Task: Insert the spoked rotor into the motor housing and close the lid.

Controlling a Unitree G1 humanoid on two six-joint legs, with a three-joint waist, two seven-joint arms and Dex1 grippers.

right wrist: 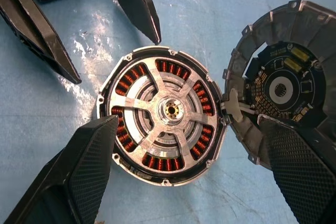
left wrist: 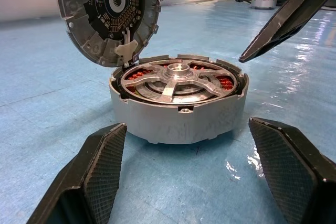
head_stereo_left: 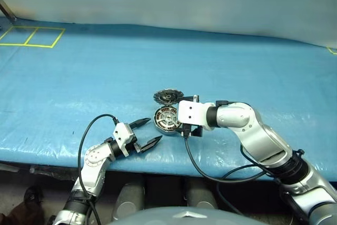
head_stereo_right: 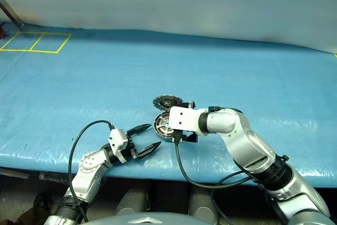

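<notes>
With its right side partly hidden behind the right gripper (right wrist: 178, 177), spread wide above it, the housing (left wrist: 178, 121) is seen on the table (head_stereo_left: 79, 77), rotor (right wrist: 168, 111) seated inside, lid (left wrist: 107, 14) propped open behind, left gripper (head_stereo_left: 146, 133) parted just beside it.
</notes>
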